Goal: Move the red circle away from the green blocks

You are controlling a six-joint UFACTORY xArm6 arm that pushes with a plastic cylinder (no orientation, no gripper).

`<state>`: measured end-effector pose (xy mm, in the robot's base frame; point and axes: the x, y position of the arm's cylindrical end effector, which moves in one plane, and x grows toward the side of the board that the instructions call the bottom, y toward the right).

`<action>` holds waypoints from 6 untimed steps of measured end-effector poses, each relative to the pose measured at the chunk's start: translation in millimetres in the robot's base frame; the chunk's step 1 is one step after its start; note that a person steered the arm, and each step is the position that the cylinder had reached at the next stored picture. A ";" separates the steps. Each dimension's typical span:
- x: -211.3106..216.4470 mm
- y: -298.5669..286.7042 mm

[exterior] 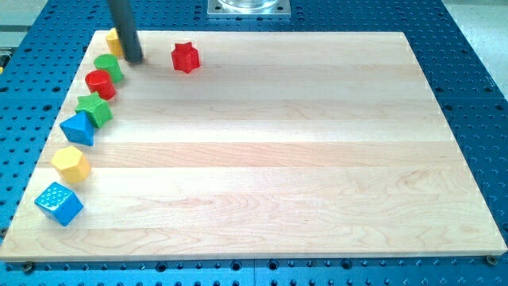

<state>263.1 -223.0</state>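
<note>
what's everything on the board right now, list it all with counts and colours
red star: 1, red, near the view's top, alone, right of the rod
red circle: 1, red, left edge, between the two green blocks and touching or nearly touching both
green circle: 1, green, just above the red circle
green star: 1, green, just below the red circle
yellow block: 1, yellow, top left corner, partly hidden by the rod, shape unclear
blue triangle: 1, blue, left edge, against the green star
yellow hexagon: 1, yellow, left edge, lower down
blue cube: 1, blue, bottom left corner
board: 1, pale wood, on a blue perforated table
my tip: 1, dark rod, just right of the green circle, above and right of the red circle
</note>
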 end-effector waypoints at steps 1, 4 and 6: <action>0.2 -38.8; 93.3 -57.4; 93.2 52.9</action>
